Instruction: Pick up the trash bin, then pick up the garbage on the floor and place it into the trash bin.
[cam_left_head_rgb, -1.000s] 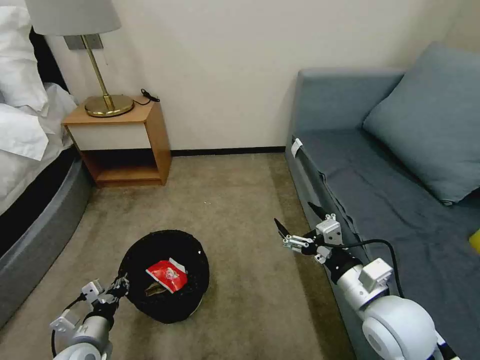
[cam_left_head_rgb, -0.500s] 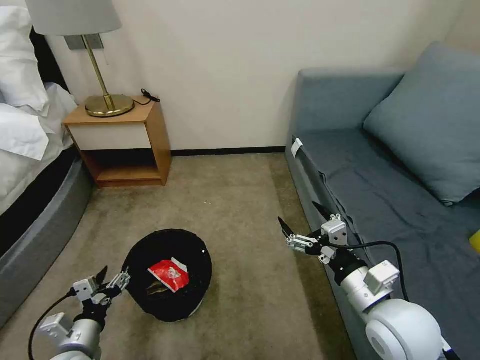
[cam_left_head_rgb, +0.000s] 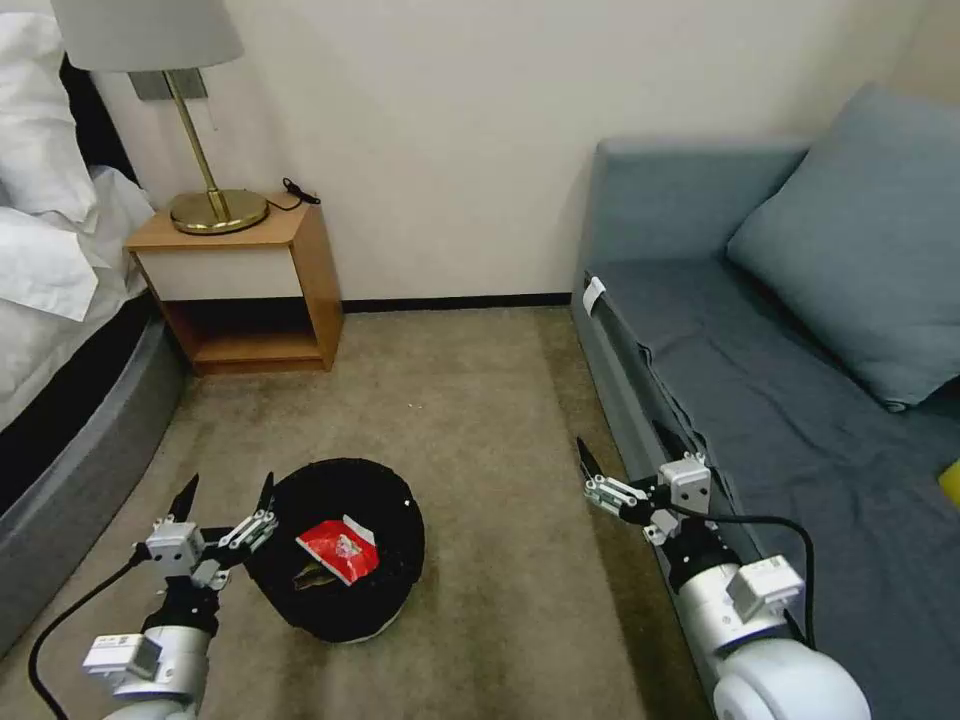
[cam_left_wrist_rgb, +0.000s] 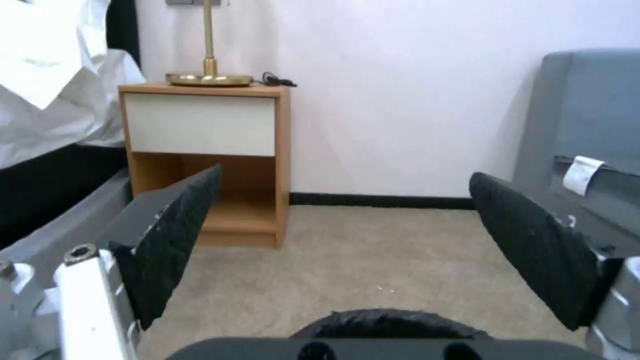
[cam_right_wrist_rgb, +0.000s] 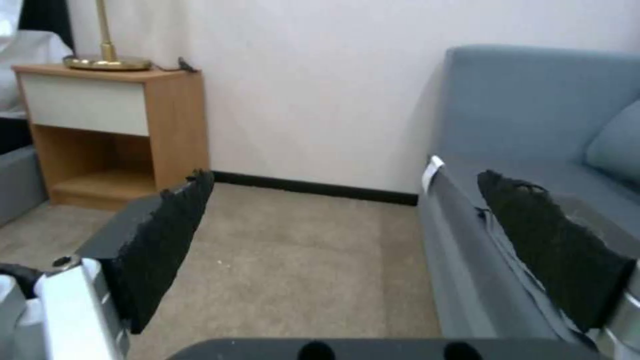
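On beige carpet, round black bag-lined trash bin (cam_left_head_rgb: 340, 548) partly hiding brown paper beneath red-white snack packet (cam_left_head_rgb: 337, 551), left pincer (cam_left_head_rgb: 225, 492) spread open beside rim, right pincer (cam_left_head_rgb: 630, 458) open beside grey sofa (cam_left_head_rgb: 760, 400) edge.

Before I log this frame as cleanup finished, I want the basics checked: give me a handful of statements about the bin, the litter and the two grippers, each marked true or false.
1. The trash bin stands on the carpet. True.
2. The left gripper is shut on the bin's rim. False: it is open, beside the rim, holding nothing.
3. A red-white snack packet lies inside the bin. True.
4. The right gripper holds a piece of litter. False: it is open and empty, beside the sofa.
5. The lamp stands on the floor. False: it stands on the wooden nightstand.
6. The bin is lined with a black bag. True.
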